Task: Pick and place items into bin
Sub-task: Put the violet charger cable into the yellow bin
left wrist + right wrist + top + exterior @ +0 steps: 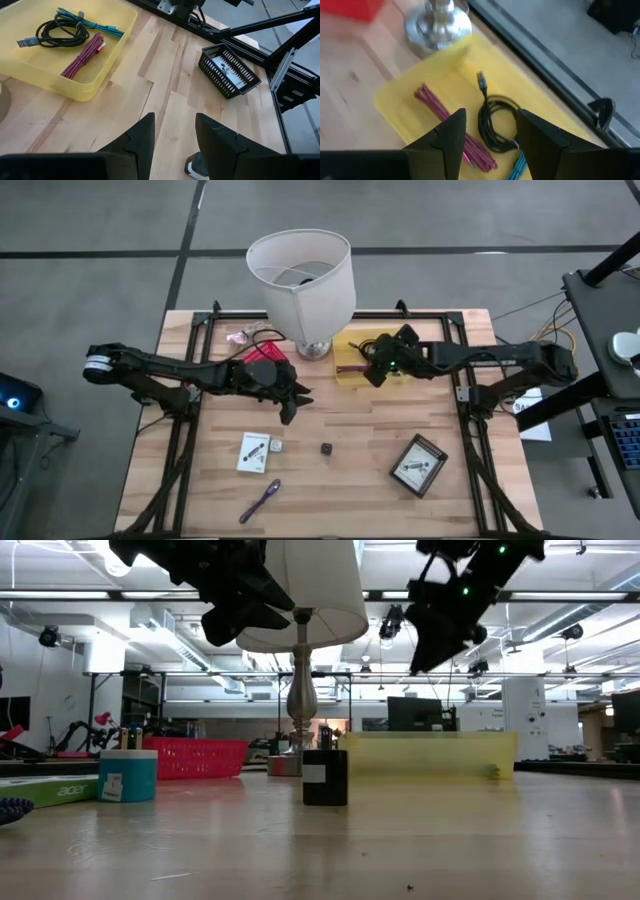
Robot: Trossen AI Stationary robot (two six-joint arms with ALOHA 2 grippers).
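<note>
The yellow bin sits right of the lamp and holds a coiled black cable, a maroon cord bundle and a teal cord. My right gripper hovers open above the bin, touching nothing. My left gripper hangs open over bare wood at mid-table, with a small black object just below its fingertips. On the table lie a white packet, a tiny black cube and a purple stick.
The white lampshade lamp stands at the far middle, its base beside the bin. A red basket and a pink wrapper lie left of it. A black mesh tray with a card sits near right.
</note>
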